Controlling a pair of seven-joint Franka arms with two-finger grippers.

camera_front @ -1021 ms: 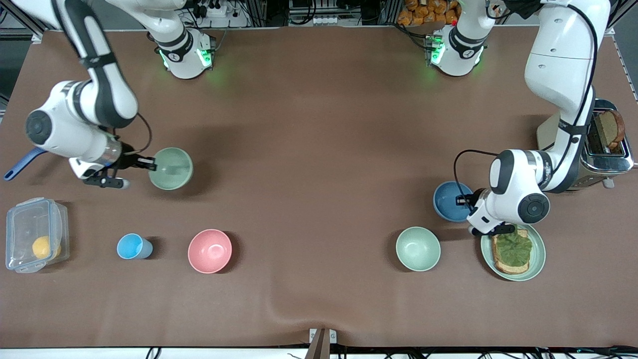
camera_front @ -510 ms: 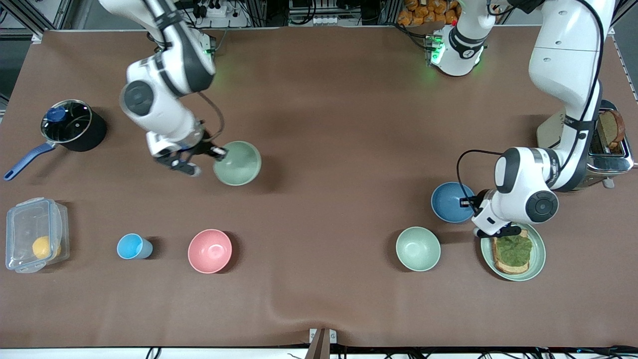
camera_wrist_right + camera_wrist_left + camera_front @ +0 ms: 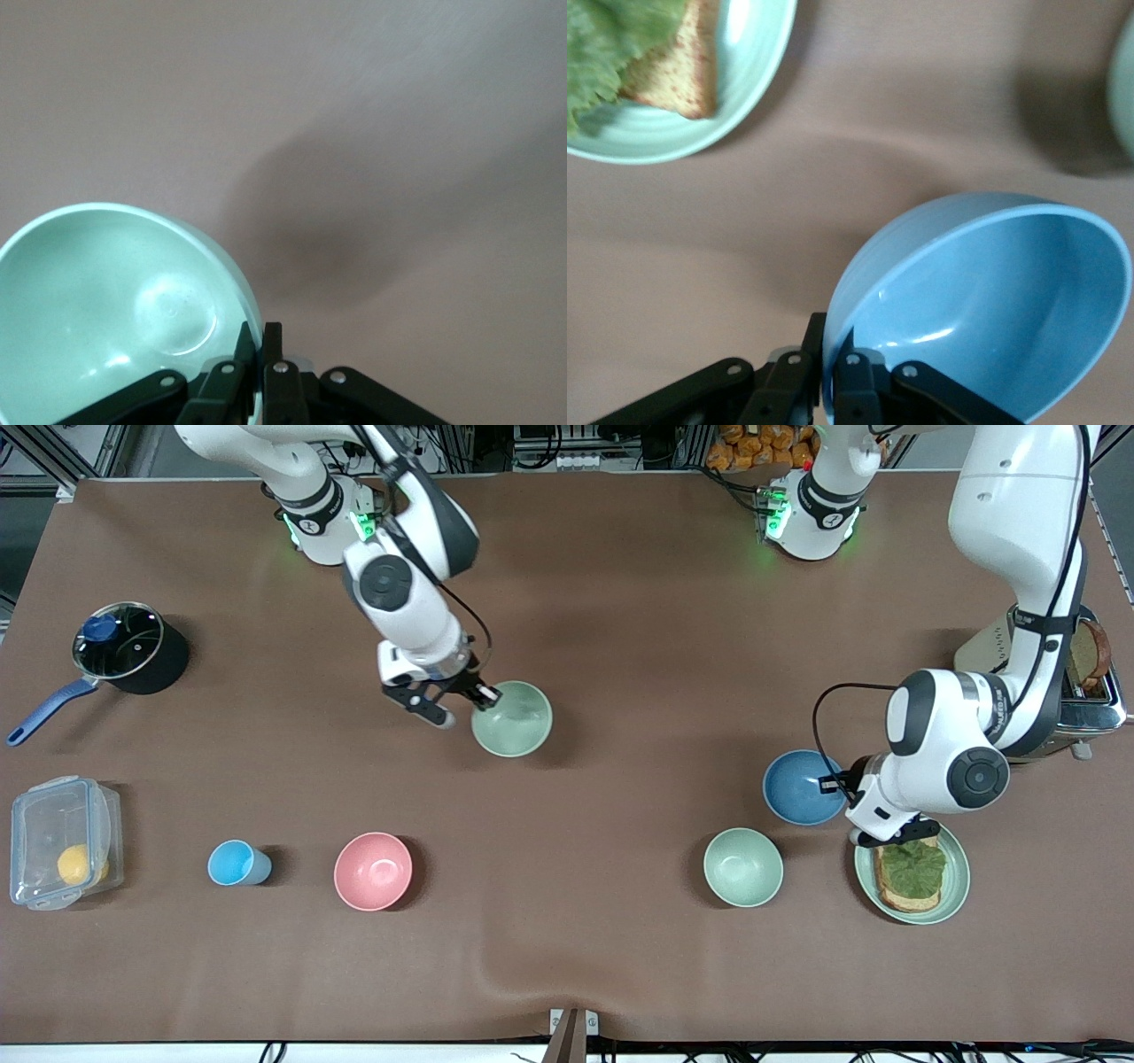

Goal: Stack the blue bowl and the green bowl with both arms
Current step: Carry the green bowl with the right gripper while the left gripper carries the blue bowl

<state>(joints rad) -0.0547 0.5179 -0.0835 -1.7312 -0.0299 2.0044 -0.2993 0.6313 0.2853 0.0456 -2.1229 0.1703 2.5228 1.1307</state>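
My right gripper (image 3: 483, 698) is shut on the rim of the green bowl (image 3: 512, 718) and holds it over the middle of the table. In the right wrist view the fingers (image 3: 259, 354) pinch the green bowl's (image 3: 115, 310) rim. My left gripper (image 3: 840, 784) is shut on the rim of the blue bowl (image 3: 802, 786), toward the left arm's end of the table. In the left wrist view the blue bowl (image 3: 983, 301) hangs tilted just above the table, its rim clamped in my left gripper (image 3: 830, 372).
A pale mint bowl (image 3: 743, 866) and a green plate (image 3: 961, 877) with toast and lettuce lie nearer the camera than the blue bowl. A pink bowl (image 3: 373, 871), light-blue cup (image 3: 234, 863), plastic container (image 3: 62, 841), black pot (image 3: 131, 646) and toaster (image 3: 1076, 682) also stand on the table.
My right arm has swung the green bowl from the right arm's end of the table to over the middle. My left gripper has lifted the blue bowl slightly.
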